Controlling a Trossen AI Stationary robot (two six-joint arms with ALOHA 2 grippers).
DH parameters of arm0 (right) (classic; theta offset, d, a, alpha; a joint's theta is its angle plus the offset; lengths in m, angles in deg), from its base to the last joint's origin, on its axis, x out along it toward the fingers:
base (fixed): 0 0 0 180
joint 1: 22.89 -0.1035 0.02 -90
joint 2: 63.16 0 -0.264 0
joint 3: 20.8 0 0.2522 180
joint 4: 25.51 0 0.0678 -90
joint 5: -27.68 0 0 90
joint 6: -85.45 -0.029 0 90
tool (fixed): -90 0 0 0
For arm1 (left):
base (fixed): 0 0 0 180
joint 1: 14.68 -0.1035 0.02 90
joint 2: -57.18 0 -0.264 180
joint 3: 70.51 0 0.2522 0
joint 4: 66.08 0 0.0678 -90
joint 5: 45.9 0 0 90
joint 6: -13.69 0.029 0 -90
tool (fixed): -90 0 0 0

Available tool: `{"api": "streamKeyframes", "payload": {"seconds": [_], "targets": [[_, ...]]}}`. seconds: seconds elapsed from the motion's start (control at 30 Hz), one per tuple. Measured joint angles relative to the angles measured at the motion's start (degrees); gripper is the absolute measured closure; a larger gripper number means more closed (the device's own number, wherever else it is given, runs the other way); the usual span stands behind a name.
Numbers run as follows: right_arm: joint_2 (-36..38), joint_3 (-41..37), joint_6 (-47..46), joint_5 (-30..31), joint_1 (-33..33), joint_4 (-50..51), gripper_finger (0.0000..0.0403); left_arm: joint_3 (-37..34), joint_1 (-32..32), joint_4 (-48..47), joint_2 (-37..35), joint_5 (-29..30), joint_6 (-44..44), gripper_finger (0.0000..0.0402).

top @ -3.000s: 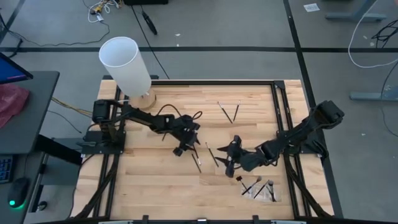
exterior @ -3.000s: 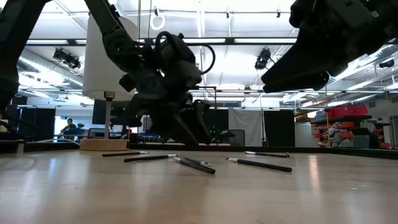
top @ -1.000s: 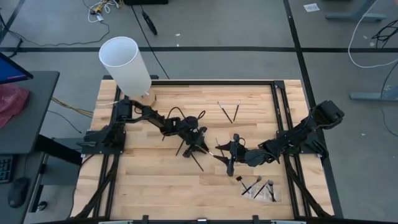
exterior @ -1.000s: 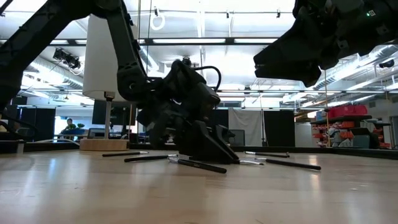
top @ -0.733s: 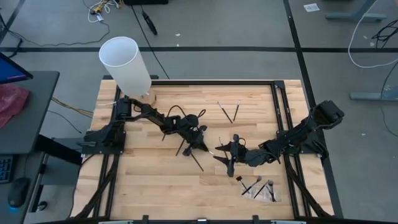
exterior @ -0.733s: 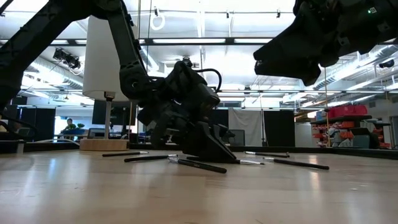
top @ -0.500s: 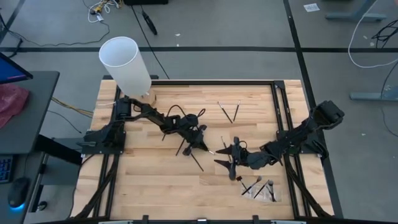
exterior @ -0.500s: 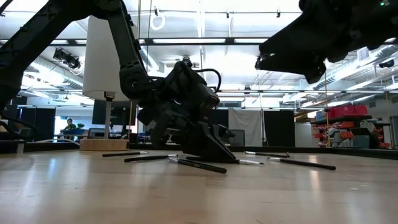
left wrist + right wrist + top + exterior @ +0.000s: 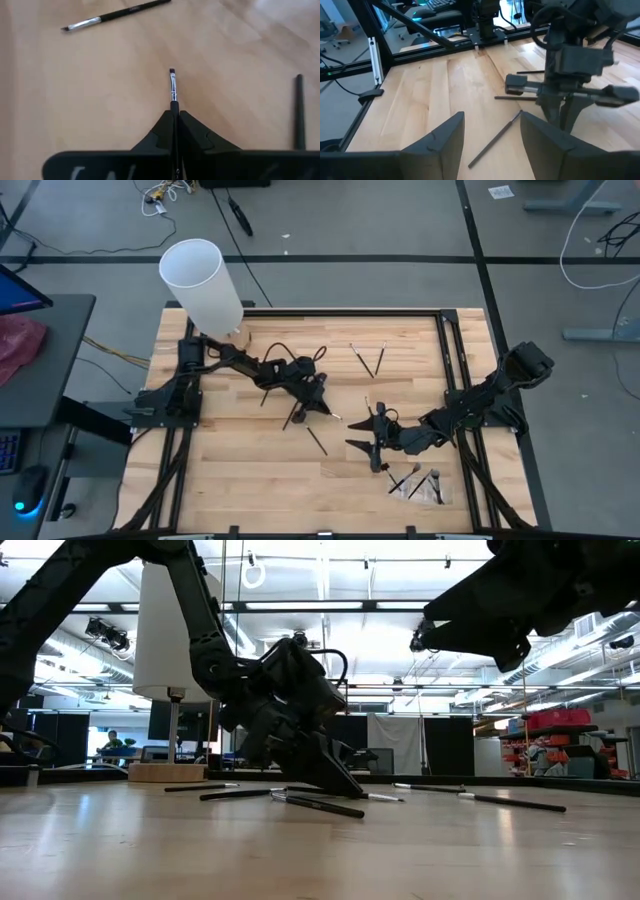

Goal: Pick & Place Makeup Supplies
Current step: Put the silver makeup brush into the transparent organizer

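Note:
Thin dark makeup brushes lie on the wooden table (image 9: 250,470): a crossed pair (image 9: 368,358) toward the far side, one (image 9: 316,440) at the middle, a small heap (image 9: 415,480) at the near right. My left gripper (image 9: 322,410) is at mid-table, shut on one slim brush (image 9: 173,89). My right gripper (image 9: 363,455) hovers open just to its right and holds nothing. In its wrist view a loose brush (image 9: 495,140) lies on the table below its fingers. The white cylinder (image 9: 205,280) stands on a wooden base at the far left corner. My left gripper pinches the brush's handle just behind the pale ferrule (image 9: 174,106) between its two fingertips. The fingers slant down from the table's far left and lie along the brush. Ferrule and bristle tip (image 9: 172,73) stick out past the fingertips, low over the wood (image 9: 385,797).
Two more brushes show in the left wrist view, a pale-ferruled one (image 9: 115,15) and a dark handle (image 9: 299,110). A black frame (image 9: 440,315) borders the table's far and right sides. Bare wood lies along the near left.
My left gripper has come down a little and shut on the brush at mid-table, then drawn slightly toward the far left, taking the brush's ferrule end with it. In the low view a loose brush on the table has slid toward the right.

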Motion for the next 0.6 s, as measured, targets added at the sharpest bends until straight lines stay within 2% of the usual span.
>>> {"api": "streamKeyframes", "payload": {"seconds": [0.2,0.6], "targets": [[0.0,0.0,-1.3,0.0,0.0,1.2,0.0209,0.1,0.0,-0.3,-2.2,0.2,0.4,0.0389],[0.0,0.0,-2.6,0.0,0.0,2.1,0.0209,0.2,0.2,-0.1,-2.1,-0.8,-0.4,0.0388]]}}
